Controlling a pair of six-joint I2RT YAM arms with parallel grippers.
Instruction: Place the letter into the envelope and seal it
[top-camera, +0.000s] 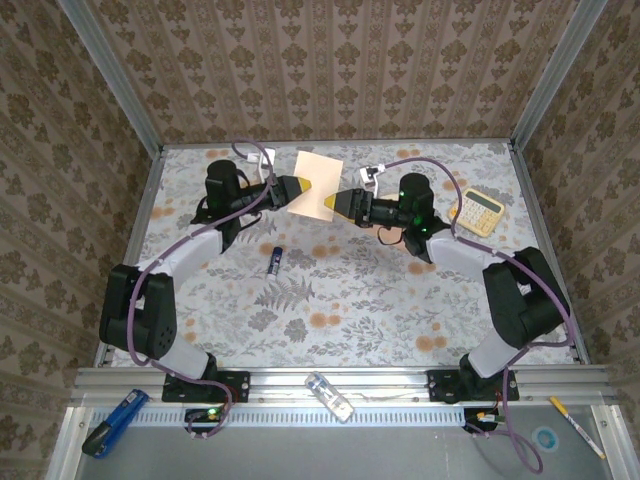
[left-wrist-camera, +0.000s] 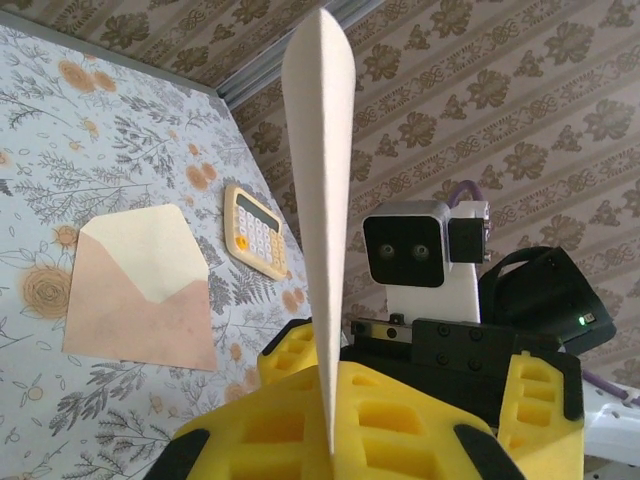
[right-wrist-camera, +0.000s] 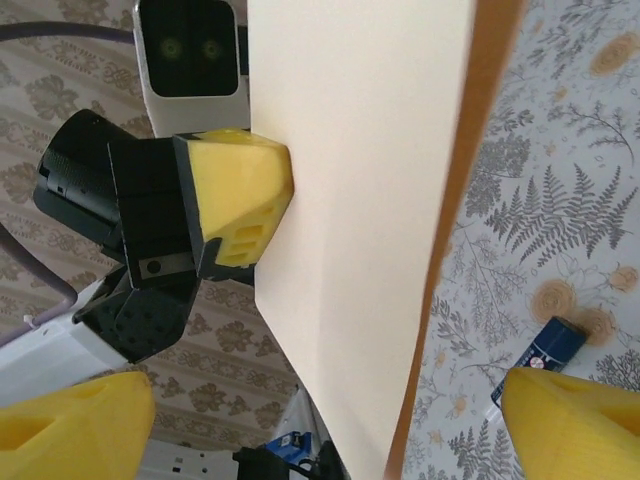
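Note:
The letter (top-camera: 320, 176), a pale peach sheet, hangs in the air above the back middle of the table. My left gripper (top-camera: 304, 186) is shut on its left edge. In the left wrist view the letter (left-wrist-camera: 320, 190) stands edge-on, pinched in my left gripper (left-wrist-camera: 330, 372). My right gripper (top-camera: 334, 205) is open at the sheet's lower right corner. In the right wrist view the letter (right-wrist-camera: 360, 200) passes between its wide-apart fingers (right-wrist-camera: 575, 425) without touching them. The envelope (left-wrist-camera: 140, 300), salmon-pink with its cream flap open, lies flat on the table.
A yellow calculator (top-camera: 478, 211) lies at the right back, near the envelope. A small blue object (top-camera: 275, 260) lies in the middle of the table. White cameras sit on my two wrists. A clear item (top-camera: 330, 397) rests on the near rail.

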